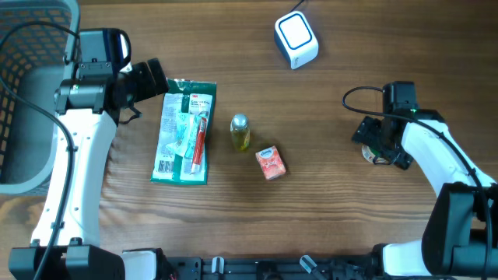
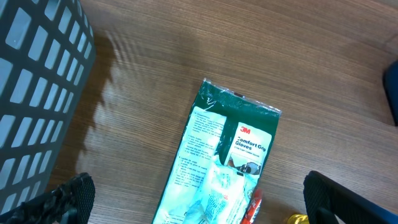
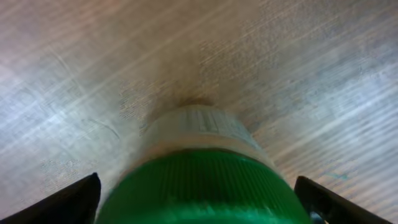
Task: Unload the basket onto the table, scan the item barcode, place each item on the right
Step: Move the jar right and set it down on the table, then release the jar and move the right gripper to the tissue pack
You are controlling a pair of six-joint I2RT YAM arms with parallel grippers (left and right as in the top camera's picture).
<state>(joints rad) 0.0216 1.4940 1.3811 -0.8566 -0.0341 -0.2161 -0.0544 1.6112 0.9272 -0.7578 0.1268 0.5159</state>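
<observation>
Green-capped bottle (image 3: 199,186): fills the right wrist view; upright on the table, pale body under a ribbed green cap. Overhead shows only a pale sliver of it beneath the arm, at the table's right side.
Right gripper (image 1: 378,149): fingertips (image 3: 68,199) spread, one at each side of the cap; a thin strip of tabletop shows between tip and cap.
Left gripper (image 1: 159,82): fingers wide apart, holding nothing, above the top end of the glove packet (image 2: 217,155).
Left wrist most clearly: packet print reads "3M Comfort Grip Gloves".
Overhead only: white scanner (image 1: 296,39) at the far edge, well apart from the bottle; yellow bottle (image 1: 240,132) and orange box (image 1: 271,163) lie just right of the packet.
Surface: wood-grain table (image 1: 334,210).
Surroundings: grey mesh basket (image 1: 12,117) at the left edge.
</observation>
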